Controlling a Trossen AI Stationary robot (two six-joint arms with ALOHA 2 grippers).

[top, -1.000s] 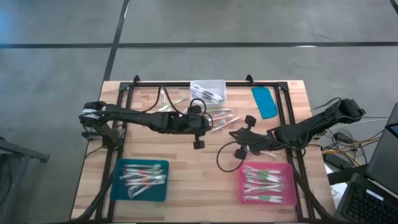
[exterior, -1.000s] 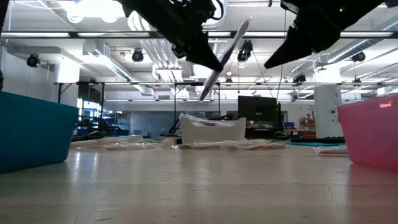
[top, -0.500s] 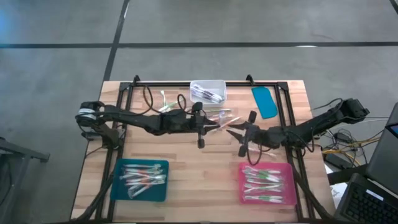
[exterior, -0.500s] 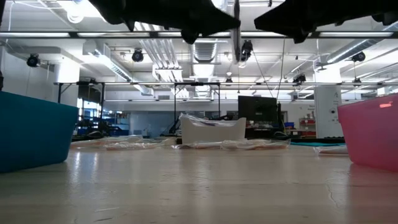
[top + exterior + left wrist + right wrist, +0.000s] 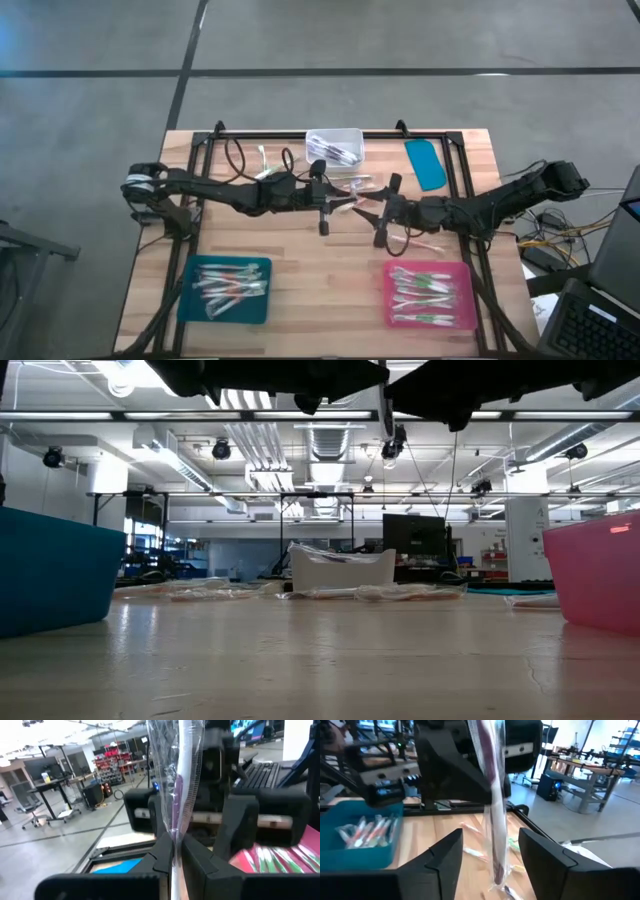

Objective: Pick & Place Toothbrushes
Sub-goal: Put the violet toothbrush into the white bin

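Note:
A toothbrush (image 5: 176,795) in a clear wrapper, with a purple streak, stands upright in the air over the middle of the table. My left gripper (image 5: 175,857) is shut on it, reaching level from the table's left (image 5: 340,200). My right gripper (image 5: 492,845) faces it from the table's right (image 5: 373,212), open, with one finger on either side of the toothbrush (image 5: 492,810) and touching nothing. More toothbrushes (image 5: 360,185) lie loose on the wood, and others fill the teal tray (image 5: 195,272) and the pink tray (image 5: 462,272). My left gripper pinches the wrapped toothbrush (image 5: 174,847) between its two fingers. The fingers lie level, come from the table's left and cross the toothbrush. It stands upright, reaching above the fingers and hanging below them, clear of the table.
A small white bin (image 5: 335,146) with toothbrushes stands at the far middle, and a flat teal lid (image 5: 425,163) lies to its right. A black frame (image 5: 205,150) runs round the work area. Bare wood (image 5: 320,280) lies between the two trays.
Both grippers have tipped up from pointing downward to level and now face each other. My right gripper has moved toward the table's left, up to the toothbrush, and has opened. The toothbrush has swung from slanting to upright in my left gripper.

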